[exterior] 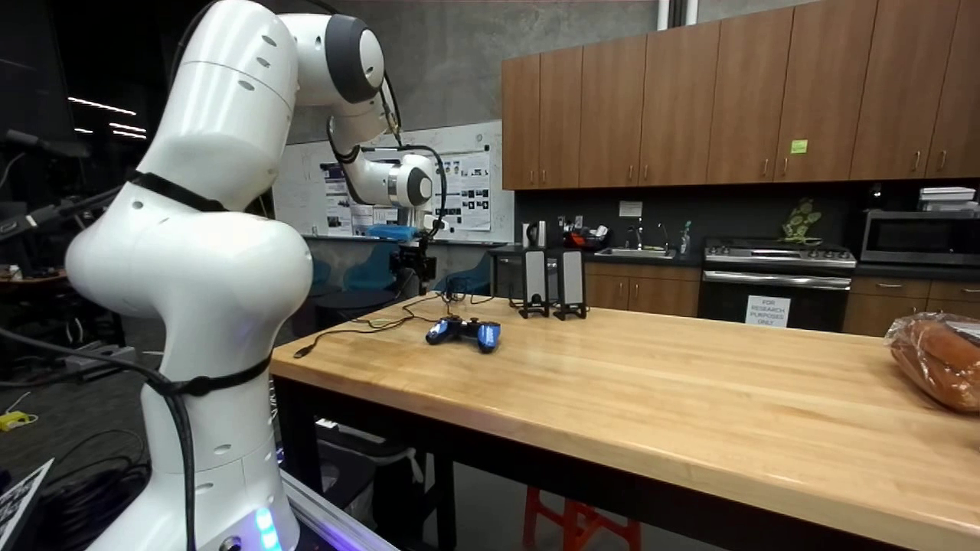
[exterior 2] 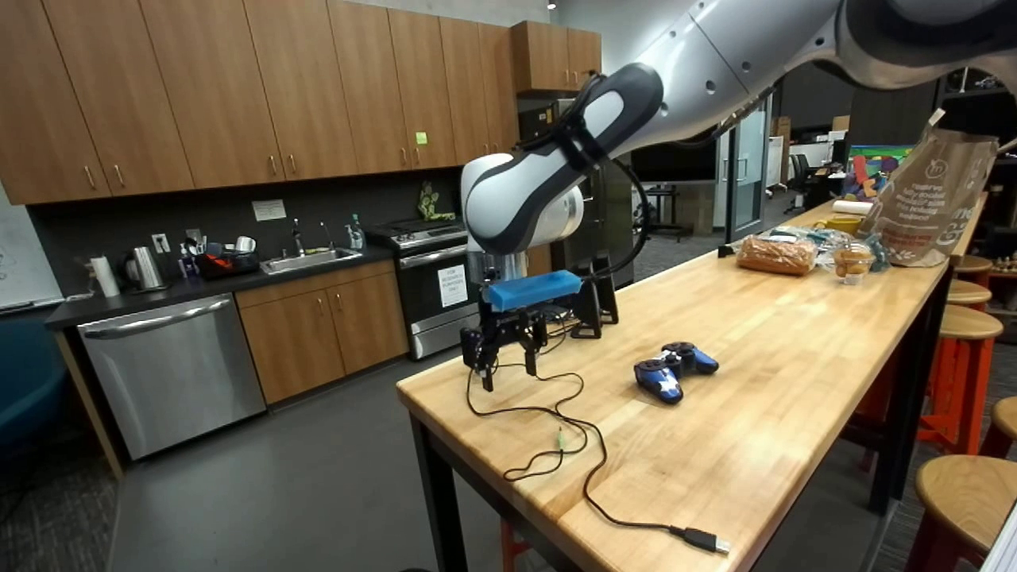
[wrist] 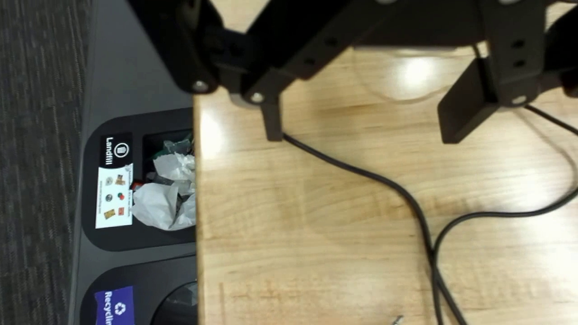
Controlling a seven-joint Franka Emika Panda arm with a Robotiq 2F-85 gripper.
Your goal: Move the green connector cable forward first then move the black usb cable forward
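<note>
While gripper point(wrist: 362, 135) agape, paper point(wrist: 156, 205) in landfill bin point(wrist: 119, 239)

We see the gripper point(exterior 2: 509, 379) pointing down over the table point(exterior 2: 775, 389) in an exterior view, jaws apart. Near it, on the table, we've got the green connector cable point(exterior 2: 560, 439), looped, & the blk USB cable point(exterior 2: 643, 525) winding to its plug point(exterior 2: 701, 539), close to an edge. The blue/blk game ctrlr point(exterior 2: 672, 366) sits apart from both cables. Well beyond, we spot a wrapped loaf point(exterior 2: 776, 254) w/ a paper bag point(exterior 2: 926, 206) nearby.
</note>
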